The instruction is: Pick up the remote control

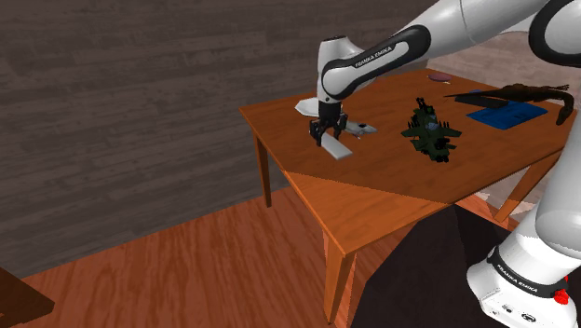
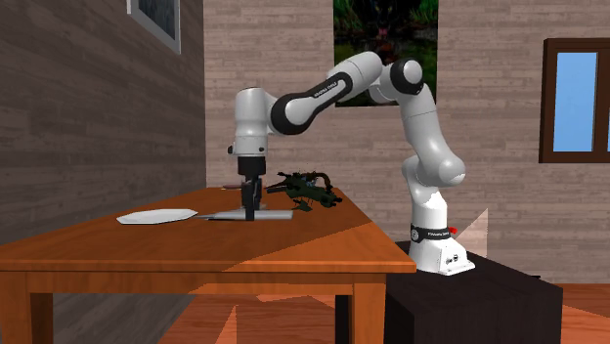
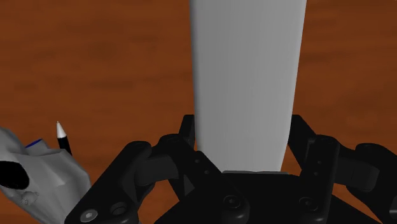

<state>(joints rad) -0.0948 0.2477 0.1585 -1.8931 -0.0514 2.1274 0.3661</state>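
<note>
The remote control [image 1: 339,151] is a plain light-grey slab lying flat near the middle of the wooden table [image 1: 372,200]. My black gripper [image 1: 329,136] comes straight down onto its end and is shut on it. In the wrist view the remote [image 3: 248,76] runs away from the gripper [image 3: 245,167], clasped between both fingers. From the side, the remote [image 2: 256,215] looks level with the tabletop under the gripper [image 2: 250,206]. I cannot tell whether it is clear of the surface.
A small grey object with a pen [image 1: 362,129] lies close beside the gripper. A white flat dish [image 1: 305,107] sits behind it, a dark green spiky object [image 1: 430,135] stands to the shoulder view's right, and a blue book [image 1: 506,114] lies beyond.
</note>
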